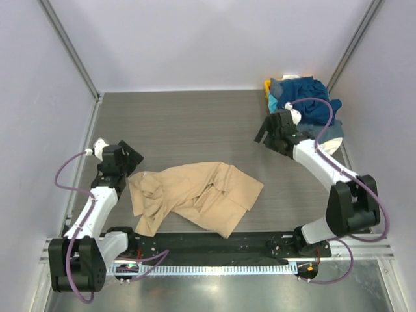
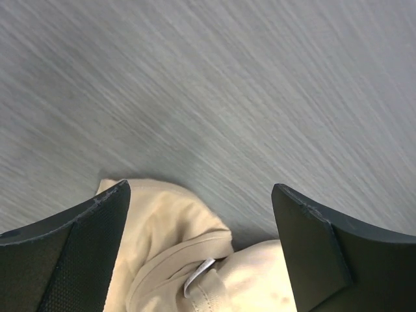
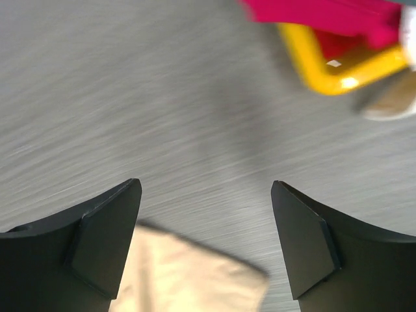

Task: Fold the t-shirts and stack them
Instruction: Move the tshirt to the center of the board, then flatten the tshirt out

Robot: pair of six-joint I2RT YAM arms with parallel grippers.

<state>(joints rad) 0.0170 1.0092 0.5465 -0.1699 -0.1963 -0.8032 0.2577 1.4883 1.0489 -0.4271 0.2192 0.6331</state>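
A plain tan t-shirt (image 1: 195, 195) lies crumpled and spread near the front middle of the table. My left gripper (image 1: 134, 158) is open and empty just above its left end. In the left wrist view the gripper (image 2: 201, 198) has its jaws wide apart over the tan collar (image 2: 195, 260) with its white label. A pile of other t-shirts (image 1: 309, 104), mostly dark navy with teal, yellow and white bits, sits at the back right corner. My right gripper (image 1: 264, 134) is open and empty, left of that pile. In its wrist view the gripper (image 3: 207, 195) hovers above a tan shirt corner (image 3: 195, 279).
The grey woodgrain table (image 1: 195, 123) has white walls on three sides and metal posts at the back corners. A black rail (image 1: 214, 244) runs along the front edge. Red and yellow parts (image 3: 338, 39) of the pile show in the right wrist view.
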